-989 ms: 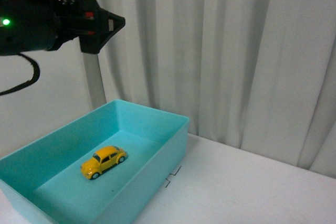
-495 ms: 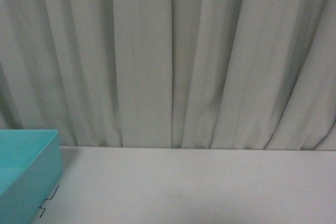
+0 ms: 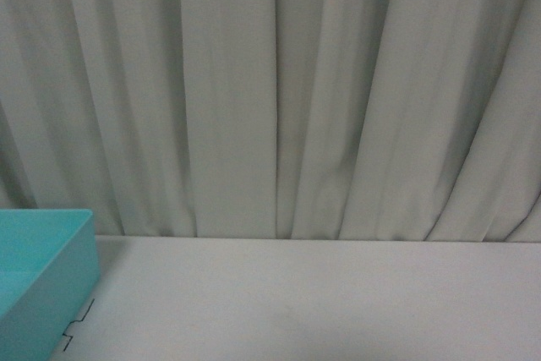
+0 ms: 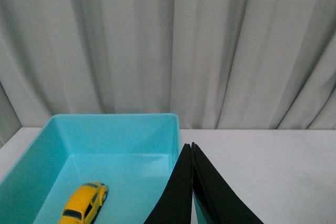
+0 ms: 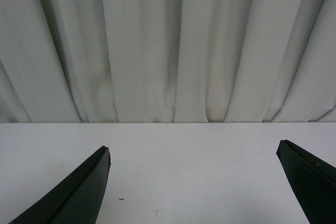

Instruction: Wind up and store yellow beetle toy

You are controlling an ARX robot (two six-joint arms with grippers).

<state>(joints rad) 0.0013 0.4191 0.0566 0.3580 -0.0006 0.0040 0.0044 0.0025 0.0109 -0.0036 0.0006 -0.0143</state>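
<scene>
The yellow beetle toy (image 4: 83, 210) lies on the floor of the turquoise bin (image 4: 114, 119), below and to one side of the left hand (image 4: 192, 148), whose two black fingers are pressed together with nothing between them. The right hand (image 5: 193, 153) hangs over bare white table (image 5: 189, 150) with its fingers spread wide and empty, well away from the bin.

Judging by how things lie, the car already sits in its container, so the storing looks done and what remains is probably to draw both arms clear. To do that well, the left hand should lift straight away from the bin wall just beside it rather than sweep across it, so the rim is not knocked and the car is not jolted.

Only the left wrist view shows the toy. The front view catches just a corner of the bin (image 3: 46, 251), the table and the grey curtain (image 3: 279, 90), and neither arm. The right wrist view shows table and curtain alone.
</scene>
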